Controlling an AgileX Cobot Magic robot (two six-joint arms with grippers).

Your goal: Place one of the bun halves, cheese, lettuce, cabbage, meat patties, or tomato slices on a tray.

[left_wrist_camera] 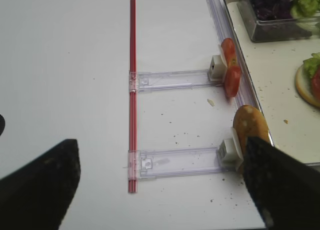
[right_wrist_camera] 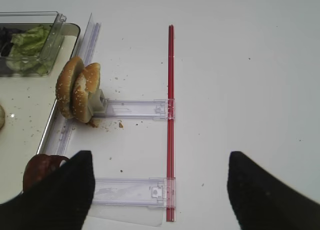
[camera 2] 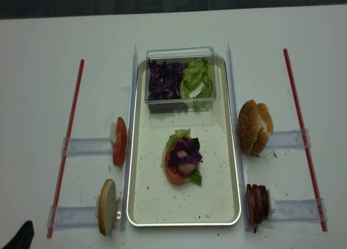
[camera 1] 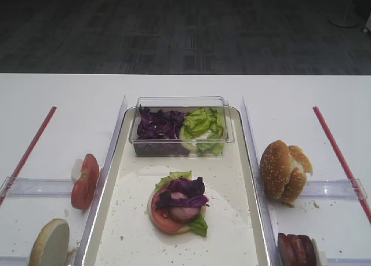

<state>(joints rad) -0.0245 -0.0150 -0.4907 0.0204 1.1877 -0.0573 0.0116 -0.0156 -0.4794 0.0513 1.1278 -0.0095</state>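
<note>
While both grippers, left [left_wrist_camera: 160, 190] and right [right_wrist_camera: 160, 190], hover with jaws wide and empty, stack on tray [camera 2: 217, 195] awaits top: next, grasp bun [camera 2: 255, 127].

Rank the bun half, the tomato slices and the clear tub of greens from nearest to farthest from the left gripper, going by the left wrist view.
1. Bun half: standing on edge at the tray's edge, beside the left gripper.
2. Tomato slices: on the next holder, farther up.
3. Clear tub: on the tray, top right.
</note>
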